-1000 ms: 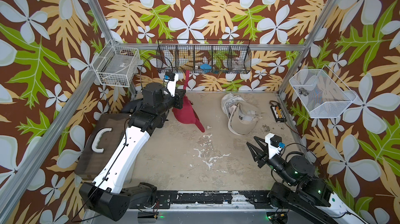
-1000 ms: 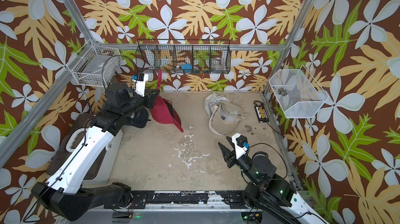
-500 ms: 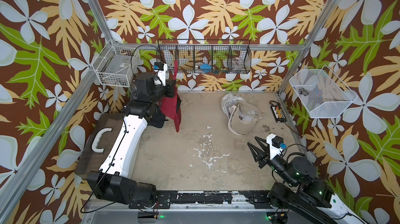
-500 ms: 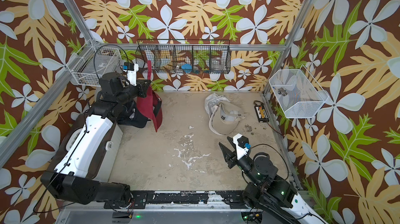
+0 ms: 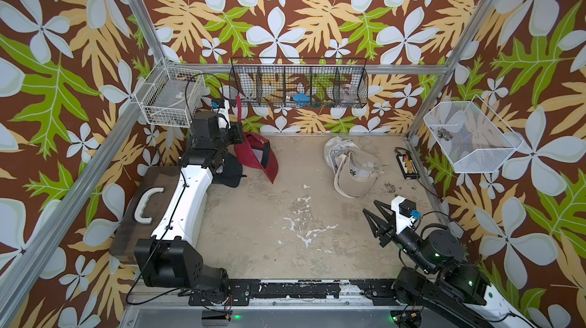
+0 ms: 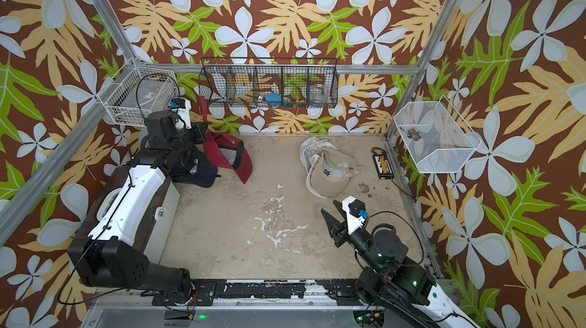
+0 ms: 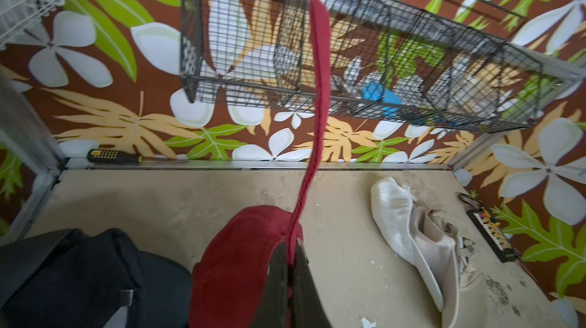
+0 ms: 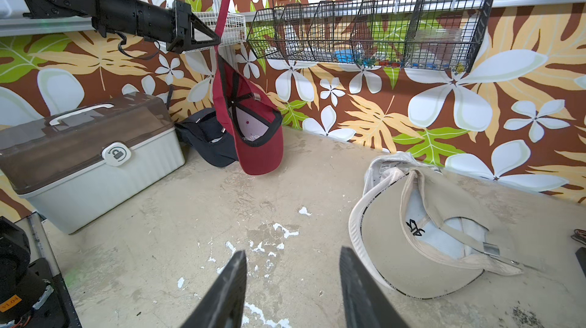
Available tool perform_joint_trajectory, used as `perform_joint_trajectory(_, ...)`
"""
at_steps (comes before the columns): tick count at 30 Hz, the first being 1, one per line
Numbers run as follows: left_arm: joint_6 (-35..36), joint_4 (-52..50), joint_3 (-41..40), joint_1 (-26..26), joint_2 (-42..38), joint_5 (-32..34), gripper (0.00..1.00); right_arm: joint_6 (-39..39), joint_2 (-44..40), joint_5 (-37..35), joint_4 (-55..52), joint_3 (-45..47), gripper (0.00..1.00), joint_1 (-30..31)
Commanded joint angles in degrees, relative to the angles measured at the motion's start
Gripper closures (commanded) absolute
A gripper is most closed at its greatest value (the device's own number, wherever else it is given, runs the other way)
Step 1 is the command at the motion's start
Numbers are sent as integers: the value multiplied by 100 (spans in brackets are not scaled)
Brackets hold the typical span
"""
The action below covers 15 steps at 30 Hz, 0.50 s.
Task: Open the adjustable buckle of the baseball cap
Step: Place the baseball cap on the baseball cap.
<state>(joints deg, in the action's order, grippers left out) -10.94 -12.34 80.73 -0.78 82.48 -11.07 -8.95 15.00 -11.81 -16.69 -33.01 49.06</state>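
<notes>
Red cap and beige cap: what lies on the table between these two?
Nothing lies there. Between the red cap and the beige cap the table is bare, only stained and worn; both top views show this stretch.

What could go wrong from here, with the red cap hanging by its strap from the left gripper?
1. The left gripper pinches only the thin strap; the red cap hangs below, so the strap might slip out and the cap drop by the black cap.
2. The strap's free end rises near the wire basket and could snag.
3. The right gripper is open and far off; the buckle hangs unsupported, so reaching it may be awkward.
</notes>
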Motion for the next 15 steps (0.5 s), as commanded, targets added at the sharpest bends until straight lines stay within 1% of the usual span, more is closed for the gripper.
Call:
perform_joint_trajectory(1, -261, 386, -336, 168, -86, 655, 100, -23, 3, 16, 34, 19, 51, 0)
perform_joint_trajectory(5, -347, 473, -672, 291, -170, 1373, 100, -31, 19, 17, 34, 16, 51, 4)
perform_joint_trajectory(6, -356, 467, -713, 290, -181, 1533, 95, -28, 27, 15, 34, 22, 51, 4)
perform_joint_trajectory(7, -364, 467, -738, 289, -194, 1623, 85, -30, 36, 12, 34, 22, 51, -1)
perform_joint_trajectory(8, -364, 476, -765, 290, -218, 1677, 63, -28, 45, 19, 34, 19, 51, 5)
perform_joint_trajectory(9, -373, 480, -773, 289, -240, 1708, 35, -28, 59, 21, 34, 23, 51, 6)
perform_joint_trajectory(10, -416, 480, -778, 289, -266, 1771, 26, -23, 64, 22, 33, 23, 51, 1)
perform_joint_trajectory(11, -461, 480, -777, 295, -305, 1851, 20, -28, 73, 22, 34, 22, 51, 0)
perform_joint_trajectory(15, -519, 525, -769, 289, -510, 1927, 8, -32, 73, 16, 34, 20, 50, 1)
